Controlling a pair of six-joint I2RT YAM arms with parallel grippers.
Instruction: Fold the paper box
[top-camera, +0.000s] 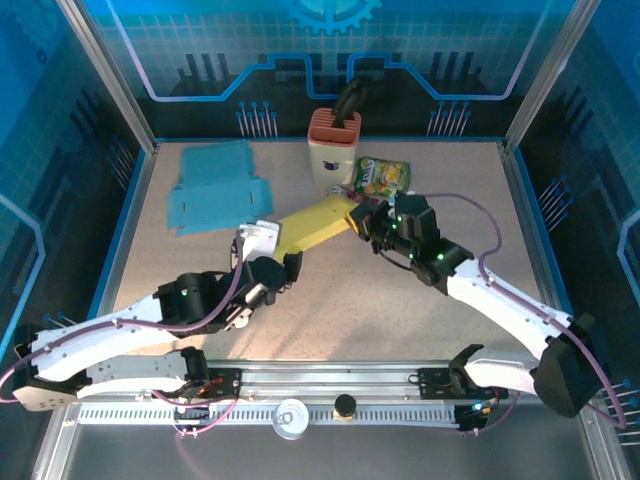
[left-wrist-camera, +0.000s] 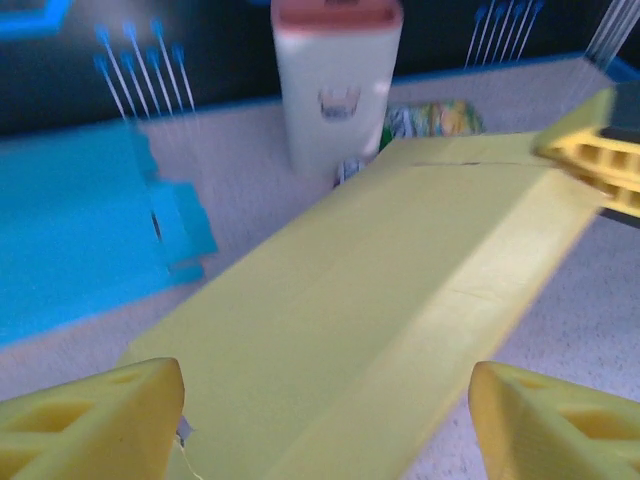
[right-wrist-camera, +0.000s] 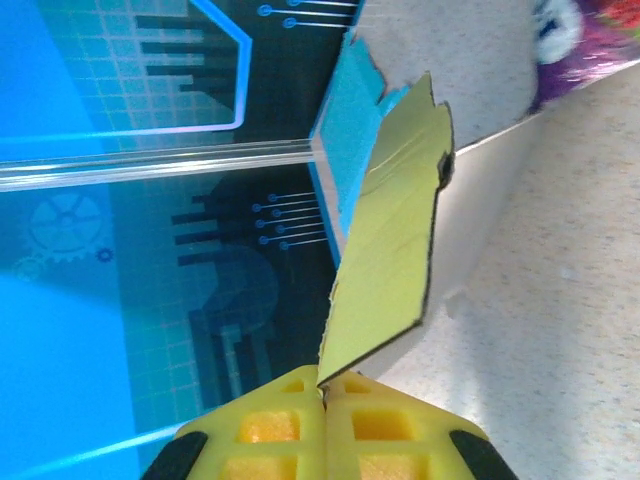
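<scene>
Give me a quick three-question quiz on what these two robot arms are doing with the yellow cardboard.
1. True or false: the right gripper is shut on a flap of the yellow box.
2. In the top view, what lies left of the box? A) blue flat cardboard B) a red cup C) a spoon
3. Fill in: the left gripper stands ____, one finger on either side of the box's near end.

Key: 1 true; 2 A; 3 open.

The yellow folded paper box (top-camera: 312, 222) is held up above the middle of the speckled table (top-camera: 400, 320). From it, the flat blue cardboard sheet (top-camera: 212, 187) sits at ten o'clock, the white orange-lidded plastic container (top-camera: 333, 150) at twelve, and the green foil snack packet (top-camera: 383, 176) at two.
</scene>
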